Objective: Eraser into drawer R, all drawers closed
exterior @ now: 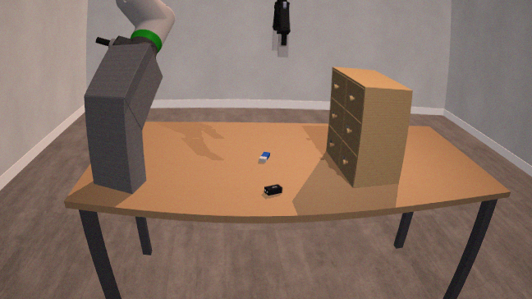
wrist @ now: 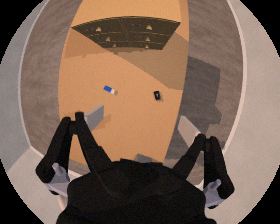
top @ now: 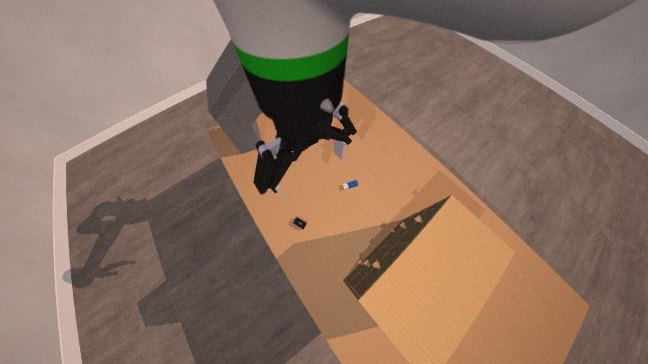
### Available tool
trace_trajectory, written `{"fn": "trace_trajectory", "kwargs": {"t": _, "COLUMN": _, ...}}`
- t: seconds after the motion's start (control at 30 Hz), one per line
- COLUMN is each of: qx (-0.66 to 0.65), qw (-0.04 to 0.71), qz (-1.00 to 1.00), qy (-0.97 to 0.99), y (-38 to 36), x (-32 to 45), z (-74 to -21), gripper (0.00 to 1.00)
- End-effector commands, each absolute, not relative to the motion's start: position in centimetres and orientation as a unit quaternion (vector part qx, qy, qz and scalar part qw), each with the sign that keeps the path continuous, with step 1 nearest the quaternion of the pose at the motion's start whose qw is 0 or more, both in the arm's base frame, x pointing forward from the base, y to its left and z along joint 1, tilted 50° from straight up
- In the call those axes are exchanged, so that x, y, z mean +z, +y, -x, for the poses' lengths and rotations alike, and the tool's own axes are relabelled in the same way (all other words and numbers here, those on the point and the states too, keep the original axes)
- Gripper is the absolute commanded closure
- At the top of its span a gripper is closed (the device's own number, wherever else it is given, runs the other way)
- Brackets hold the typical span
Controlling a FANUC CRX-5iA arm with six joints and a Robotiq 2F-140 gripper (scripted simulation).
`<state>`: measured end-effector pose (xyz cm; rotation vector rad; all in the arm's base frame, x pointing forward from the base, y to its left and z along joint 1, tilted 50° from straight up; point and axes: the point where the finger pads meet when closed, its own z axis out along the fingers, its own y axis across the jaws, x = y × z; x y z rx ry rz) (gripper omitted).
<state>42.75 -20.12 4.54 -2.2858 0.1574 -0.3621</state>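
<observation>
Hovering wide open and holding nothing, the gripper (top: 311, 170) (exterior: 282, 49) (wrist: 141, 117) hangs above the eraser (top: 349, 185) (exterior: 264, 157) (wrist: 110, 90), the chest's (top: 435, 278) (exterior: 382, 138) (wrist: 126, 34) drawer markings too small to read.

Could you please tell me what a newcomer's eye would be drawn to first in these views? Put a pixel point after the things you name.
Probably the tall wooden chest (top: 440, 278) (exterior: 382, 134) (wrist: 126, 34), standing on the table with six dark, knobbed drawer fronts. Next, the open black pincer (top: 311, 170) (exterior: 282, 49) (wrist: 141, 117), hanging high above the table. Then the small blue-and-white eraser (top: 350, 185) (exterior: 264, 157) (wrist: 109, 90), bright against the orange-brown tabletop near a little black block (top: 299, 223) (exterior: 272, 190) (wrist: 157, 95).
</observation>
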Motion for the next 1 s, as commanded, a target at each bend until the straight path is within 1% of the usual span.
{"fn": "trace_trajectory", "kwargs": {"t": 0.0, "qx": -0.143, "qw": 0.399, "qz": 0.903, "qy": 0.062, "y": -20.14, "x": 4.54, "z": -42.75, "gripper": 0.00}}
{"fn": "trace_trajectory", "kwargs": {"t": 0.97, "qx": -0.131, "qw": 0.404, "qz": 0.901, "qy": 0.090, "y": -19.91, "x": 4.45, "z": -42.96, "gripper": 0.00}}
